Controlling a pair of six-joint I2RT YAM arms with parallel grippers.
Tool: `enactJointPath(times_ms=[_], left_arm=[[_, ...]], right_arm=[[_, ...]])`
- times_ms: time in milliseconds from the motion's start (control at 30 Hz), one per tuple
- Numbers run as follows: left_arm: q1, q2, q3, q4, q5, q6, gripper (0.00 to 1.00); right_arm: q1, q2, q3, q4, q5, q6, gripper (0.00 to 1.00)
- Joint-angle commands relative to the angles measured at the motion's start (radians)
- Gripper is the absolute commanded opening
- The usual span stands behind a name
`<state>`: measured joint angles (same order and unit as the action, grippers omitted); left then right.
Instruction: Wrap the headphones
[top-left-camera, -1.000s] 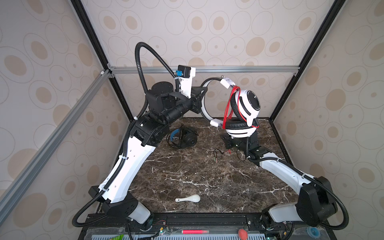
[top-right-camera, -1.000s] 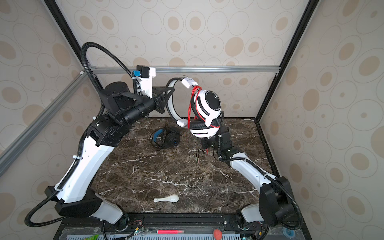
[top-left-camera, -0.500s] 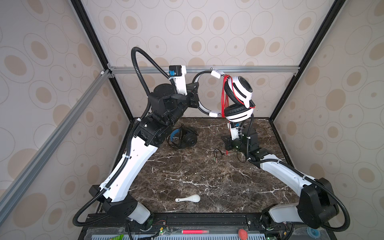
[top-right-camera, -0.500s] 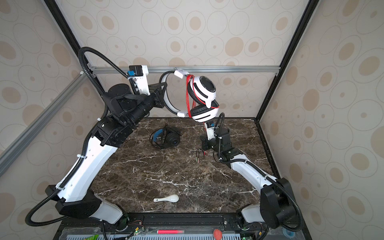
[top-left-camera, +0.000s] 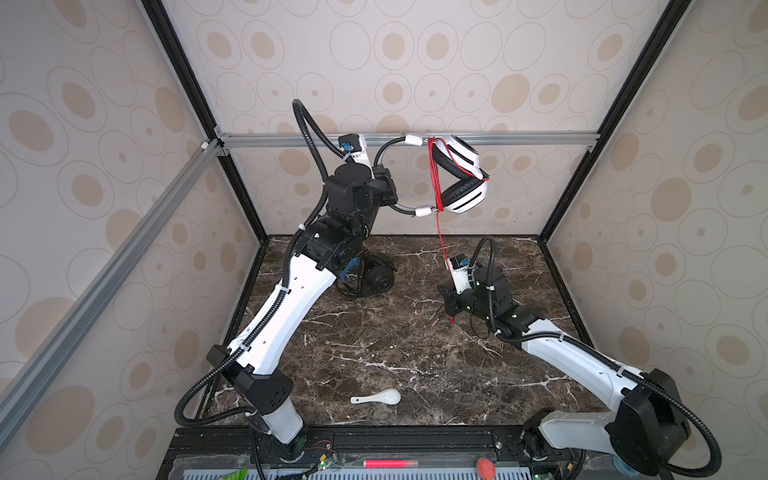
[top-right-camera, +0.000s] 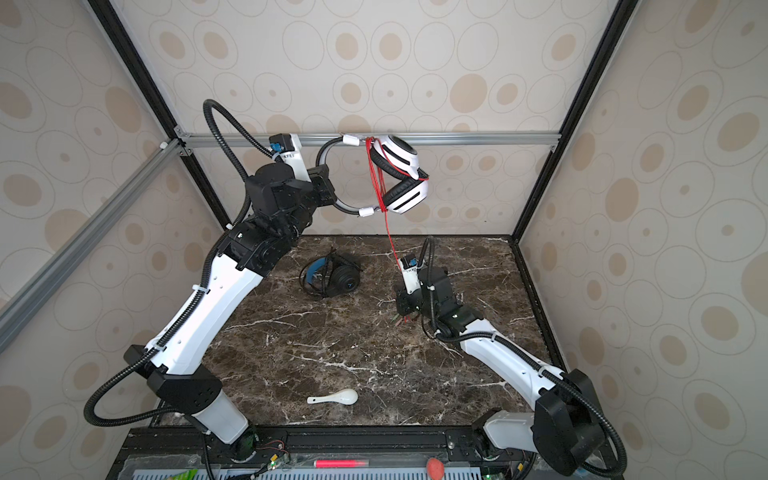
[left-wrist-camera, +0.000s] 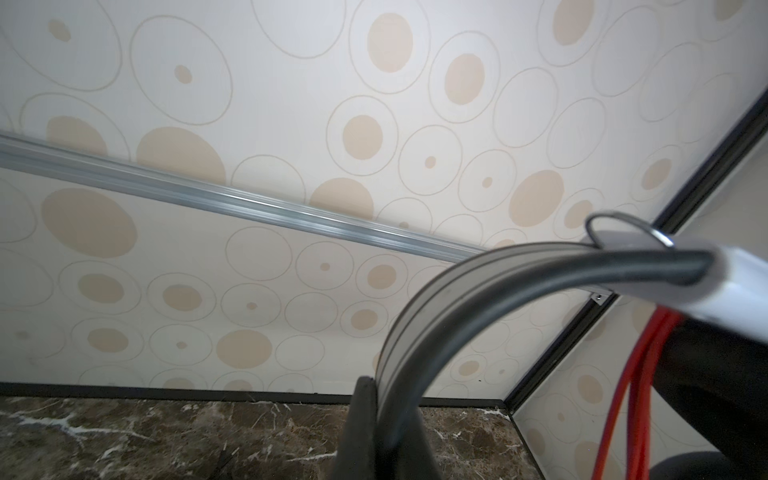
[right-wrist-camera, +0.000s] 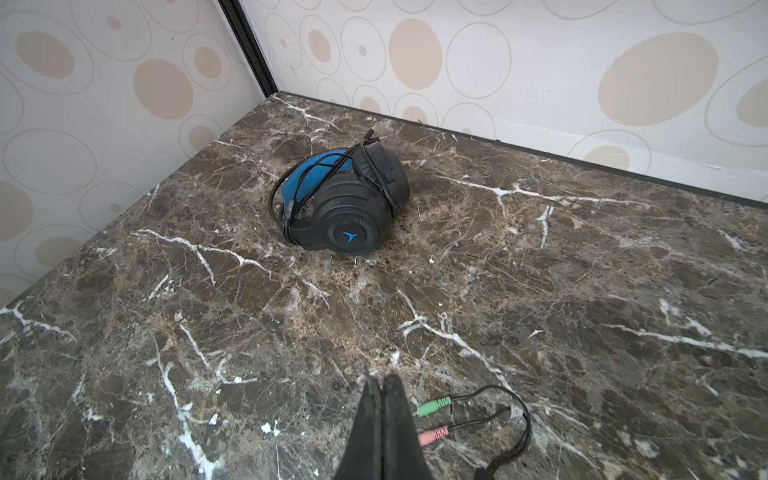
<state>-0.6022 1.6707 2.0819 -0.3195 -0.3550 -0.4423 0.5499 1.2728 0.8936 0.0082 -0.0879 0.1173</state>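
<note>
the marble table (top-left-camera: 395, 345) (top-right-camera: 332, 345) was the biggest thing in both top views, and every place here is given from it. the left arm (top-left-camera: 282, 316) rose from the table's near left corner to high above its far edge. there the left gripper (top-left-camera: 390, 195) (left-wrist-camera: 386, 419) was clamped on the grey headband of the white headset (top-left-camera: 461, 187) (top-right-camera: 405, 183). in the left wrist view its fingers (left-wrist-camera: 361, 419) squeezed the band (left-wrist-camera: 436, 299) edge-on. the headset hung clear of the table with both earcups folded together. the right arm (top-left-camera: 573, 357) lay low over the table's right half, and the right gripper (top-left-camera: 451, 309) (right-wrist-camera: 382, 399) sat just above the surface with its jaws pressed together; whether they pinched anything could not be told. the black headset (top-left-camera: 374, 280) (top-right-camera: 336, 278) (right-wrist-camera: 345, 208) rested on the table near its far edge, its thin cord looped round it. the red cord (top-left-camera: 436, 183) (top-right-camera: 378, 183) (left-wrist-camera: 623, 395) was looped over the white headset's earcups, with one strand dropping toward the table at the right wrist. the spoon (top-left-camera: 380, 397) (top-right-camera: 336, 397) lay near the table's front edge. the green and pink plugs (right-wrist-camera: 434, 419) lay on the table just beside the right gripper's tips.
</note>
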Motion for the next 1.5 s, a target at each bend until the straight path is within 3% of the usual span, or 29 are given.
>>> enactJointPath(times_ms=[0, 500, 833, 1233, 1467], left_arm=[[0.018, -0.001, 0.075, 0.062, -0.092, -0.047, 0.0], [0.07, -0.037, -0.181, 0.1, -0.25, 0.126, 0.0], [0.07, -0.047, -0.296, 0.123, -0.285, 0.211, 0.0], [0.07, -0.113, -0.429, 0.085, -0.147, 0.316, 0.0], [0.069, -0.149, -0.492, 0.02, -0.124, 0.337, 0.0]], right_arm=[[0.032, -0.036, 0.003, -0.042, 0.041, -0.031, 0.0], [0.154, -0.061, 0.079, -0.175, 0.085, -0.149, 0.0], [0.179, -0.054, 0.112, -0.195, 0.091, -0.188, 0.0], [0.179, -0.041, 0.183, -0.246, 0.146, -0.27, 0.01], [0.178, -0.024, 0.241, -0.295, 0.146, -0.333, 0.01]])
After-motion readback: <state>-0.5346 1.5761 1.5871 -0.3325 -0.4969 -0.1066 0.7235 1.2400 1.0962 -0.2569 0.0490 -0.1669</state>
